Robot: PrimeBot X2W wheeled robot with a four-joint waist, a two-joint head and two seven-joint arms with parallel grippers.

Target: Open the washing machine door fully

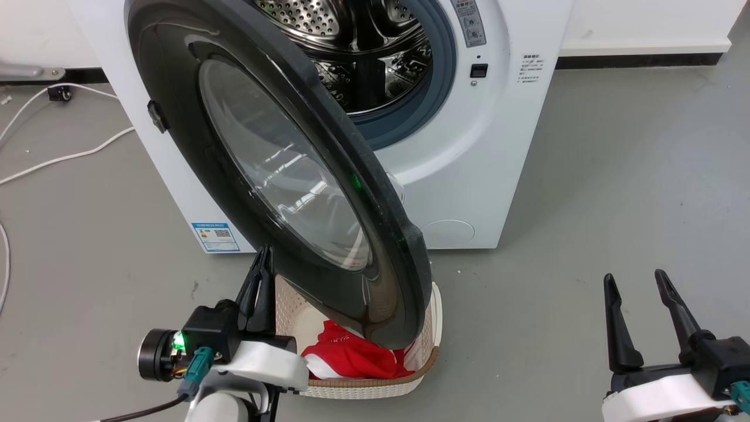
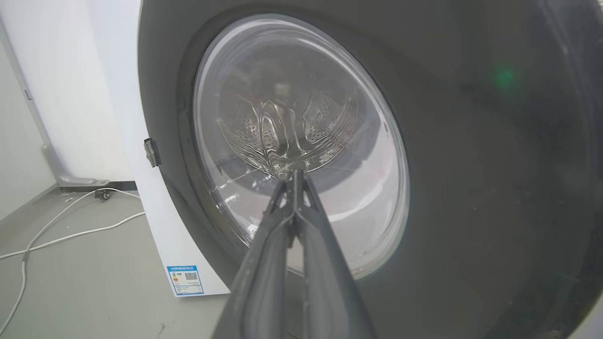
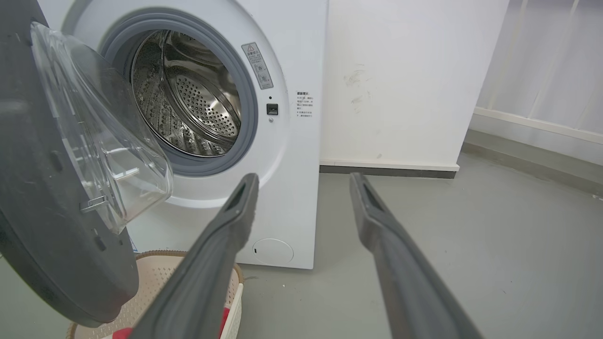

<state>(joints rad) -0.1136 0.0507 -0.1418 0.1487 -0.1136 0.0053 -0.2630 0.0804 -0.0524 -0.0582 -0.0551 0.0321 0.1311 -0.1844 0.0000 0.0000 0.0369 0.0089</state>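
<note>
1. Washing machine [image 1: 486, 176]: white, standing on the grey floor [image 1: 615, 176]; drum opening exposed.
2. Door [image 1: 387, 246]: hinged at the machine's left side, swung partway out, free edge hanging over the basket.
3. Basket [image 1: 375, 388]: cream, on the floor just in front of the machine; red cloth [image 1: 345, 357] inside.
4. Left gripper [image 1: 267, 252]: fingers pressed together, tips at the door's outer face; contact cannot be told.
5. Right gripper [image 1: 634, 276]: fingers spread, well apart from the door.
</note>
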